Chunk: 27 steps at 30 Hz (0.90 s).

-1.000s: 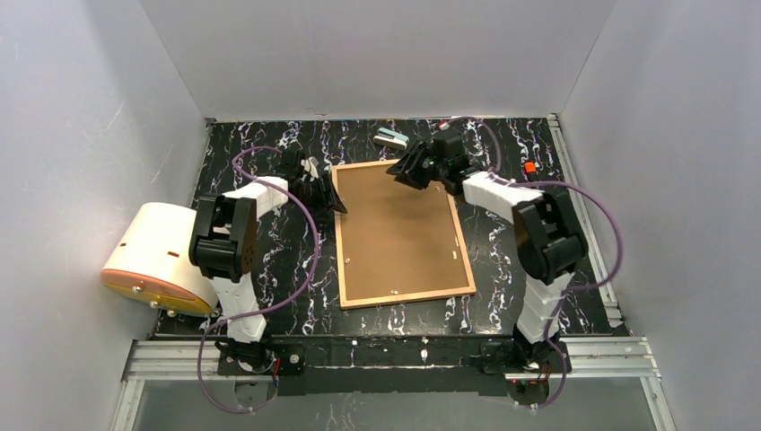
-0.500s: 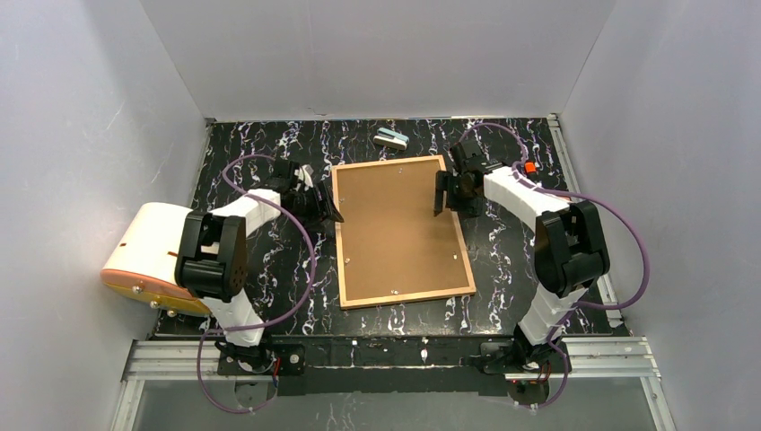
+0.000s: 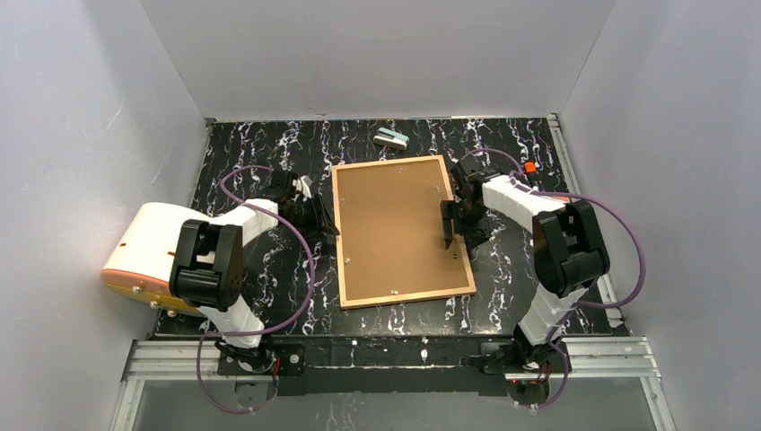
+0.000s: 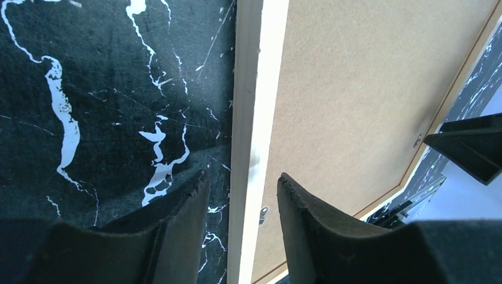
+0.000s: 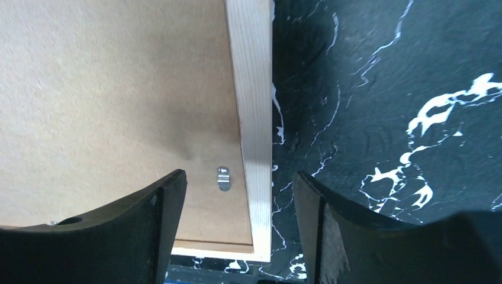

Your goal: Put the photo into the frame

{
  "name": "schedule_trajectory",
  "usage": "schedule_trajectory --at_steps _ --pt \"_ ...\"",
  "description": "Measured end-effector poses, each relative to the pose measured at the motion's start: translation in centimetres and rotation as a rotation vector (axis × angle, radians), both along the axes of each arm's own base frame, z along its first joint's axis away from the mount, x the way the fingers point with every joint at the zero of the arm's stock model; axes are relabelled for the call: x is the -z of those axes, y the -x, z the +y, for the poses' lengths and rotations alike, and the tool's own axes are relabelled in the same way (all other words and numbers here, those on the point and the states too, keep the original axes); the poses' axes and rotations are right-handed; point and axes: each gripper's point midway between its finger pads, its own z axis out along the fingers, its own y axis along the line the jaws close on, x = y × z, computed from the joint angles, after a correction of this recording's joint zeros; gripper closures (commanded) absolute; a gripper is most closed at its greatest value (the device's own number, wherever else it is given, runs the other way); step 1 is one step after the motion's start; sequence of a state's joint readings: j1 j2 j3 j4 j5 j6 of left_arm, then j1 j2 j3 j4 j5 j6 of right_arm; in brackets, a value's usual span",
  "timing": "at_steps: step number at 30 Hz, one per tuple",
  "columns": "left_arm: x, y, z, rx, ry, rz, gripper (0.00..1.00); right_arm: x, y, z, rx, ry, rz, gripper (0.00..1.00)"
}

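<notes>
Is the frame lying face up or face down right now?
Face down. The frame lies flat, brown backing board upward, a metal tab showing on it.

Around me, plain pale grey walls [image 3: 377,54] close three sides of a black, white-veined marble-look tabletop [image 3: 260,144]; a silver metal rail [image 3: 161,359] edges its near side.
</notes>
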<state>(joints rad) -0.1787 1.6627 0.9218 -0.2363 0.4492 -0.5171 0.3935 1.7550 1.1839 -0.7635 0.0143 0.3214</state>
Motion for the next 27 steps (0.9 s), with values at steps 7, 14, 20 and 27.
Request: schedule_trajectory --at_steps 7,14,20,27 --pt "-0.1 0.0 -0.2 0.005 0.011 -0.002 0.63 0.3 1.5 0.5 -0.025 -0.04 0.061 0.39" --pt "-0.2 0.0 -0.2 0.007 0.014 -0.002 0.65 0.4 1.6 0.6 -0.035 -0.047 0.068 0.4" --pt "-0.2 0.0 -0.3 0.009 0.016 -0.002 0.66 0.7 2.1 0.4 -0.047 -0.044 0.08 0.35" --pt "-0.1 0.1 -0.4 0.016 0.021 0.0 0.67 1.3 2.3 0.0 -0.043 -0.018 0.097 0.49"
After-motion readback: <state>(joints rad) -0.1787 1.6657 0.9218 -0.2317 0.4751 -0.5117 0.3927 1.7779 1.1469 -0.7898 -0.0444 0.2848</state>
